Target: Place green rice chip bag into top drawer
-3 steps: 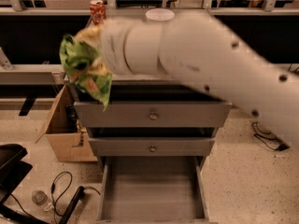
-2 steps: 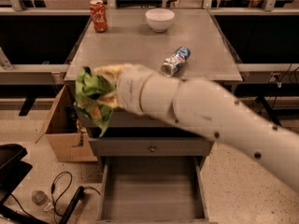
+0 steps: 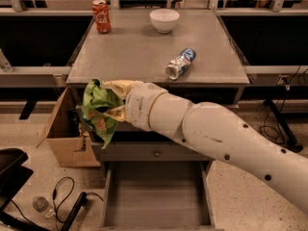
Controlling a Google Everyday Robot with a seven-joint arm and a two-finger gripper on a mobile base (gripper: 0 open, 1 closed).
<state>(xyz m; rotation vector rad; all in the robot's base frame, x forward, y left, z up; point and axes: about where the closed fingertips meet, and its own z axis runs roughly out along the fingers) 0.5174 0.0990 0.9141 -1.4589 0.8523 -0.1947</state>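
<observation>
The crumpled lime-green rice chip bag [image 3: 98, 106] with orange-red print hangs in my gripper [image 3: 114, 100], in front of the cabinet's upper left corner, a little above tabletop height. The gripper's tan fingers [image 3: 120, 86] are shut on the bag. My white arm runs from the lower right across the cabinet front and hides most of the top drawer. The lowest drawer [image 3: 156, 196] is pulled out and open below the arm. A drawer front with a knob [image 3: 156, 153] sits just above it.
On the grey tabletop [image 3: 134, 52] lie a crushed blue-and-silver can [image 3: 180, 63], a red soda can [image 3: 101, 16] at the back left and a white bowl [image 3: 164, 19] at the back. A cardboard box [image 3: 65, 131] stands left of the cabinet. Cables [image 3: 62, 201] lie on the floor.
The gripper with the bag has come down from higher up to a little above tabletop height, at the left of the cabinet. The bag stays held.
</observation>
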